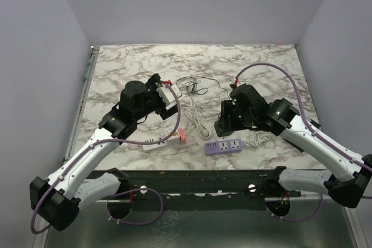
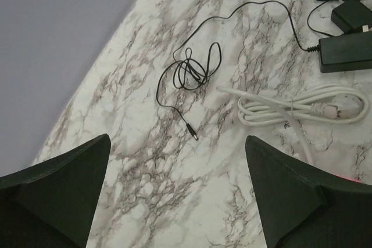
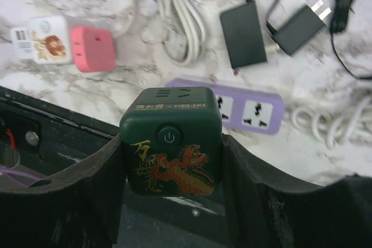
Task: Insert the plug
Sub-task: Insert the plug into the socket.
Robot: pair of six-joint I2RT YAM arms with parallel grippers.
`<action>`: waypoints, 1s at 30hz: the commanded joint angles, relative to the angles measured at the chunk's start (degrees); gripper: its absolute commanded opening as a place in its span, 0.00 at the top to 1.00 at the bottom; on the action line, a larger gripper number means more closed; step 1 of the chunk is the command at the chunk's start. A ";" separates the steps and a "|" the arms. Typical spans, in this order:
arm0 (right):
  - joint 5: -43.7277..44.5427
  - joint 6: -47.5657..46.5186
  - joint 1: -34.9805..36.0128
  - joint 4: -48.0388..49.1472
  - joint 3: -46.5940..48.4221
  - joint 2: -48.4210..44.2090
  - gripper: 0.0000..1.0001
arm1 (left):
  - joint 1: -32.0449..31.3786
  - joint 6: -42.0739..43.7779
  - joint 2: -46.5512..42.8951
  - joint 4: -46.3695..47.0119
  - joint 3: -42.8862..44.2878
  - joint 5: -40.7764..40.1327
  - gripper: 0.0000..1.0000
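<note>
Marble tabletop, grey walls. From above, the left gripper (image 1: 171, 100) sits centre-left and the right gripper (image 1: 223, 126) low by the purple power strip (image 1: 224, 146). Left wrist: jaws wide apart, empty, above a thin black cable (image 2: 192, 74). Right wrist: jaws clamped on a green socket cube (image 3: 170, 140). The black plug (image 3: 299, 24) lies loose at upper right, and is best grasped by its body, prongs clear.

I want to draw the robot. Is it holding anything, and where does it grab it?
The right gripper pinches a dark green dragon cube by its two opposite sides. The left gripper is open, empty.
</note>
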 commanded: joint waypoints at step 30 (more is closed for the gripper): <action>15.11 15.14 -0.11 0.26 -17.16 -1.56 0.99 | 17.91 -17.30 25.97 -33.22 23.80 -13.61 0.01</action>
